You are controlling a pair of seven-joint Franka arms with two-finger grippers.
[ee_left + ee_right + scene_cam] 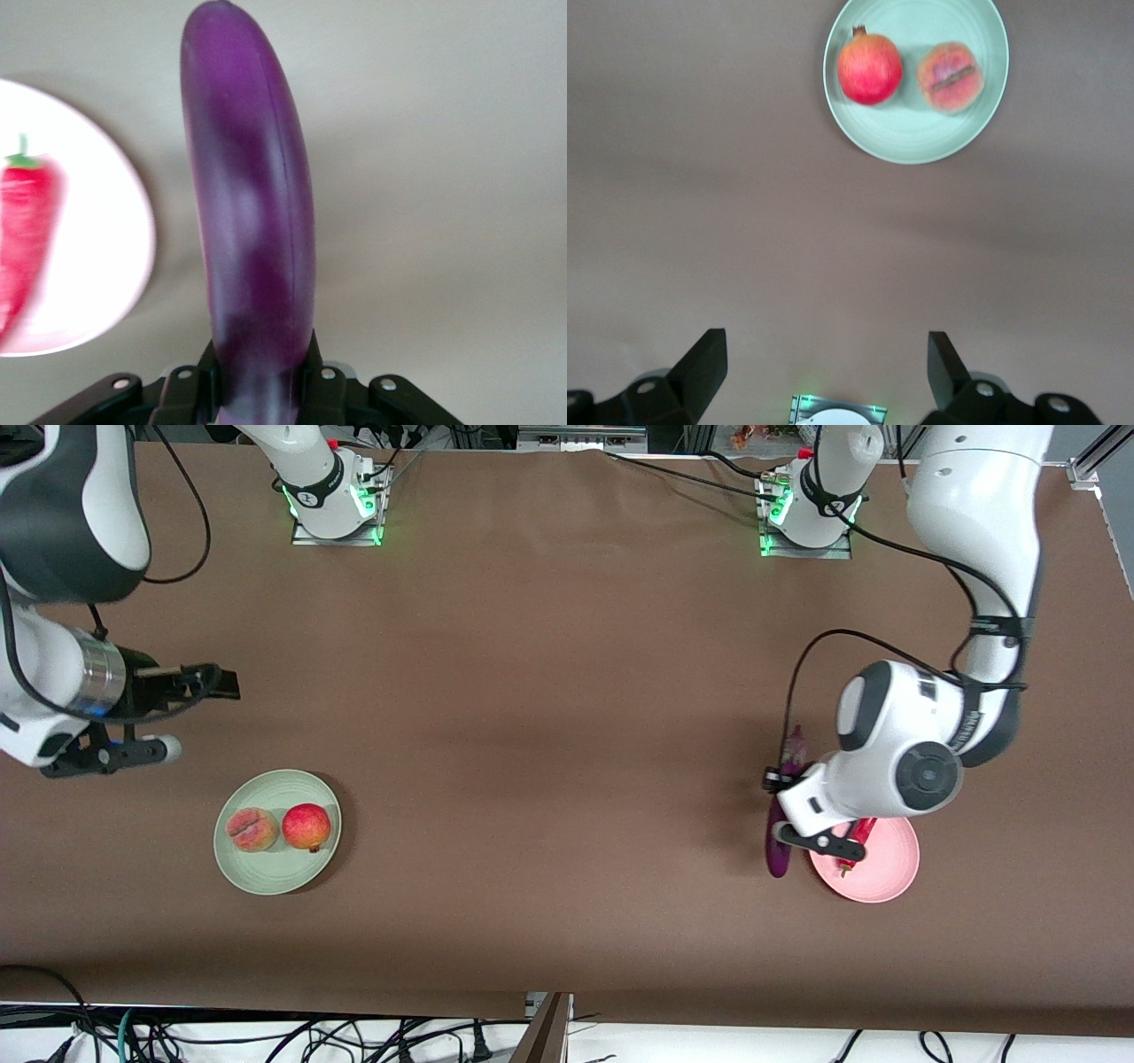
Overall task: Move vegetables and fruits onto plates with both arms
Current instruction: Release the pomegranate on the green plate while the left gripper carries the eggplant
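My left gripper (781,786) is shut on the purple eggplant (778,852), at its stem end, and holds it over the table just beside the pink plate (877,875), on the side toward the right arm's end. In the left wrist view the eggplant (252,221) sticks out from between the fingers (190,390). The red chili (22,230) lies on the pink plate (97,266). The peach (252,829) and the pomegranate (306,826) sit on the green plate (266,872). My right gripper (213,682) is open and empty over bare table, away from the green plate (904,142).
The arm bases (335,509) (806,522) stand along the table edge farthest from the front camera. Black cables trail from both arms. The brown table between the two plates is bare. The front edge (549,1001) has loose cables below it.
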